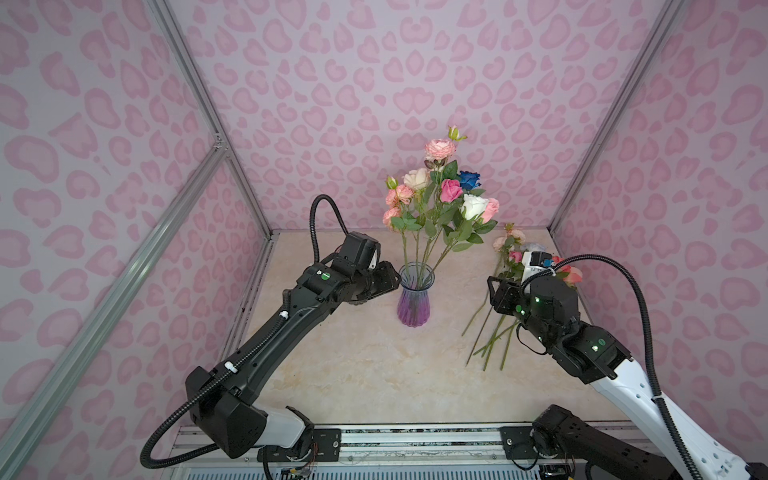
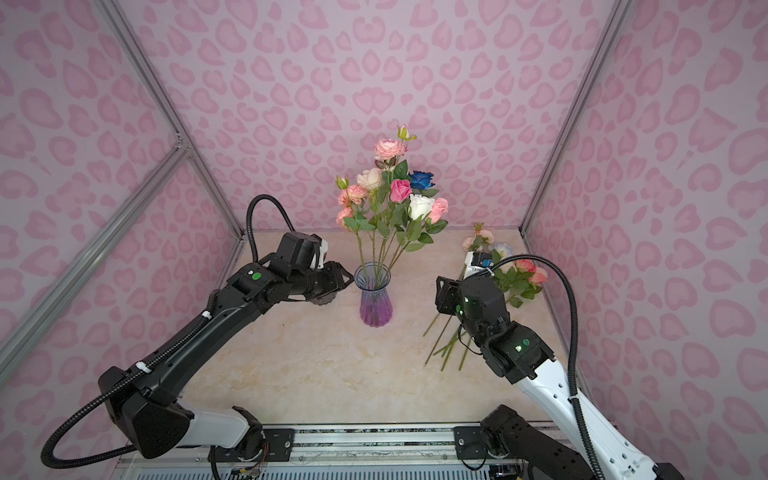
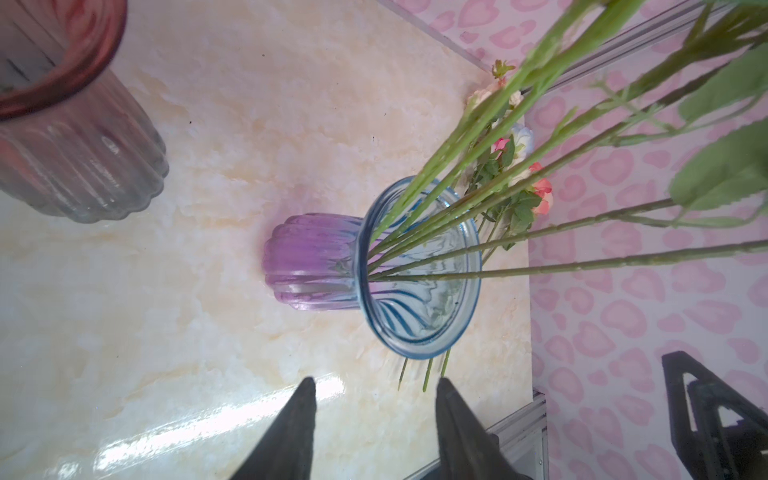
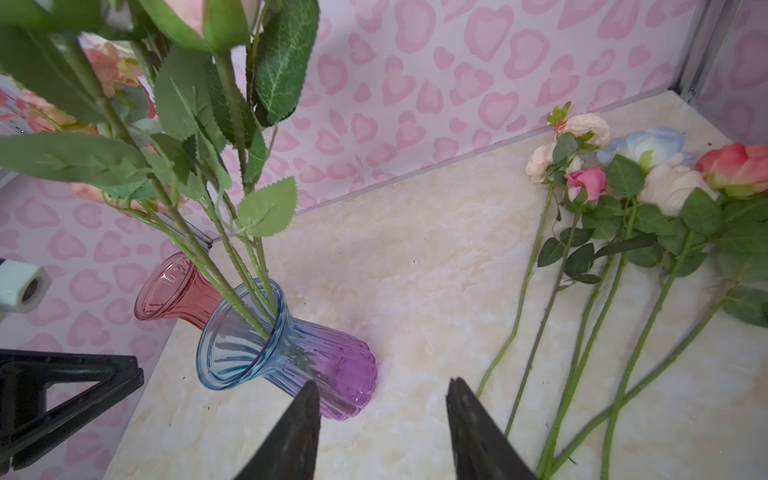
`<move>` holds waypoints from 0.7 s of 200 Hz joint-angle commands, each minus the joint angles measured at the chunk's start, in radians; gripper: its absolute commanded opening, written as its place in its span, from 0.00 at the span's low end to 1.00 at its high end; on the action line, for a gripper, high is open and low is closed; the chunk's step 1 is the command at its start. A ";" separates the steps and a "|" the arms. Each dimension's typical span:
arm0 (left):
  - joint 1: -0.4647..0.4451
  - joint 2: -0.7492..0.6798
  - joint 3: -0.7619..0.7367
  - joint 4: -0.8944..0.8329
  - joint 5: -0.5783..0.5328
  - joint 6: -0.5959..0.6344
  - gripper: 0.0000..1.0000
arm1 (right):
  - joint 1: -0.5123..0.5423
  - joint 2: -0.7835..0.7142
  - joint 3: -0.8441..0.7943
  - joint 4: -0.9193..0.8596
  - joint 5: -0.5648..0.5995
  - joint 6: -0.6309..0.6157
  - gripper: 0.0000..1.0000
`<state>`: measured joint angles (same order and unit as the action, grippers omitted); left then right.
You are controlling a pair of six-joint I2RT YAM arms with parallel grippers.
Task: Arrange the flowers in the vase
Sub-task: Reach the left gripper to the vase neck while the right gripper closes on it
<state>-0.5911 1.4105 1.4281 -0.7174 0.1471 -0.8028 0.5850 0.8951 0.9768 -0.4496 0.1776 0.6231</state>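
A ribbed glass vase (image 1: 415, 296) (image 2: 376, 297), blue at the rim and purple at the base, stands upright mid-table. Several flowers (image 1: 441, 195) (image 2: 392, 195) stand in it; their stems and leaves (image 3: 723, 170) (image 4: 282, 62) cross both wrist views. More flowers (image 1: 496, 320) (image 2: 517, 279) (image 4: 623, 249) lie flat on the table to its right. My left gripper (image 1: 394, 282) (image 3: 376, 380) is open and empty, just left of the vase (image 3: 316, 262) rim. My right gripper (image 1: 492, 291) (image 4: 383, 381) is open and empty, between the vase (image 4: 332, 365) and the lying stems.
A second ribbed vase (image 3: 70, 137) (image 4: 174, 291) with a red rim stands empty to the left of the first, mostly hidden under my left gripper in both top views. Pink heart-patterned walls enclose the marble-look table (image 1: 374, 374) on three sides.
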 commanded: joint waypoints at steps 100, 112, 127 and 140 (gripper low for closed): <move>0.013 0.047 -0.037 0.143 0.069 0.141 0.56 | 0.122 0.414 0.114 0.185 -0.153 0.323 0.53; 0.016 0.030 -0.050 0.143 0.063 0.153 0.56 | 0.134 0.444 0.141 0.168 -0.131 0.326 0.53; 0.023 -0.019 -0.091 0.151 0.047 0.158 0.56 | 0.145 0.491 0.189 0.131 -0.125 0.329 0.53; 0.027 -0.079 -0.155 0.166 0.029 0.159 0.57 | 0.148 0.530 0.229 0.085 -0.119 0.343 0.52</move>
<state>-0.5697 1.4151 1.3361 -0.5869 0.2081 -0.6674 0.7254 1.3716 1.1545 -0.2947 0.0265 0.9287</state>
